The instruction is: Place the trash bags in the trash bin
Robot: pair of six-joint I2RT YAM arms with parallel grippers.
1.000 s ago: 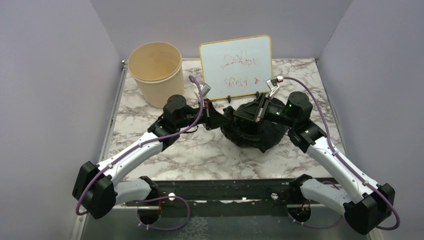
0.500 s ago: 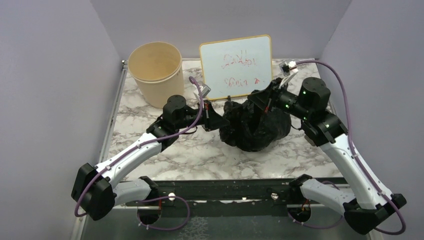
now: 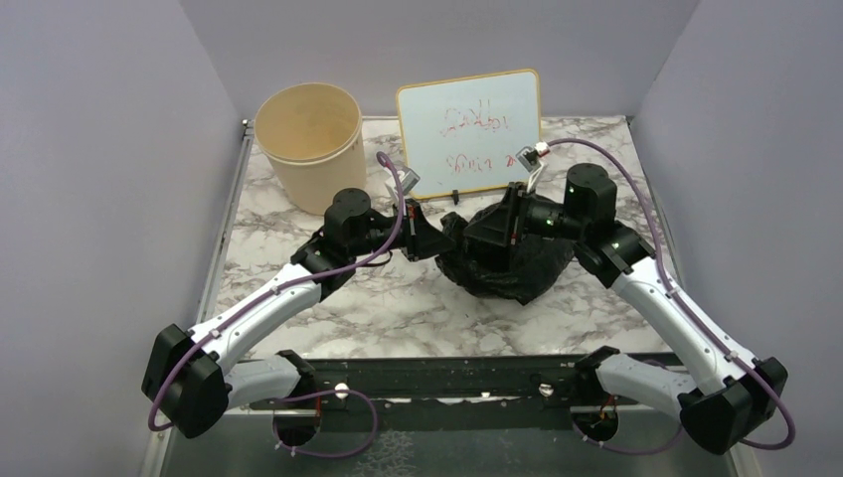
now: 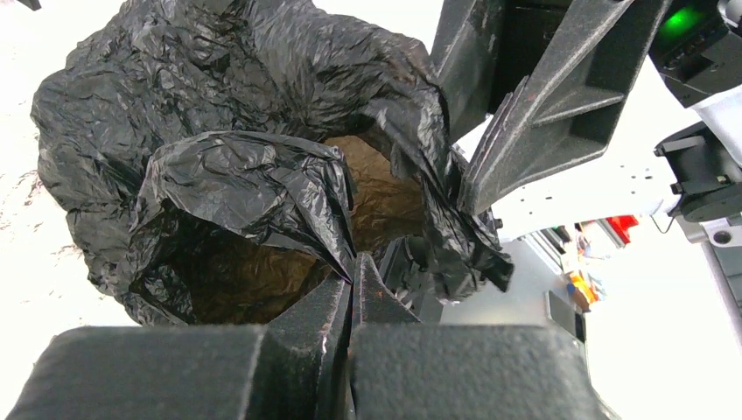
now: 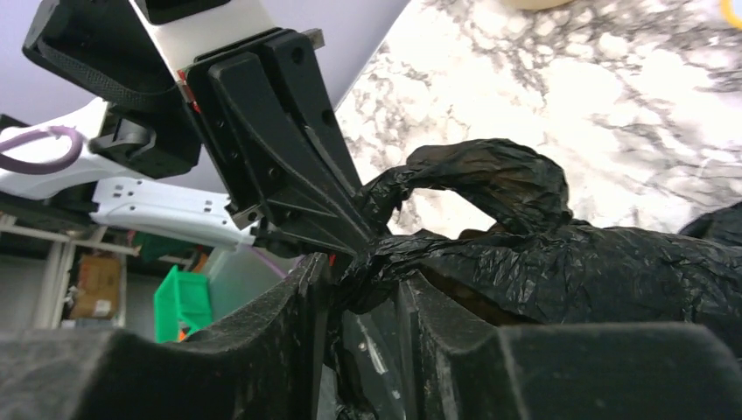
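Two grippers meet at the bag (image 3: 509,260), which sits near the centre of the table (image 3: 398,310), just to the 3 o'clock side. The bin (image 3: 308,147) stands well apart at 11 o'clock, beside the whiteboard (image 3: 469,127) at 12. Nothing is in the bin yet.

Left gripper (image 4: 354,278): clenched on a fold of the bag's rim at the 9 o'clock side of the heap. Its wrist view shows the plastic pinched right at the fingertips and the mouth of the bag gaping beyond them.

Right gripper (image 5: 360,278): fingers part-way apart, with a twisted fold of black plastic lying between them. We cannot tell whether they bear on it or have let go.

What has just changed: the right arm has come back down and in toward the centre. Half a second ago it stood higher and farther out toward 2 o'clock, with the bag drawn up taller under it. Now the bag slumps lower and wider. We read this as a regrasp, a hunt for a better hold on the rim opposite the left pinch. The carry to the bin has not begun.

Against the frame a second back, the right gripper sits in much the same low spot on the bag. The left arm, bin and whiteboard have not shifted.
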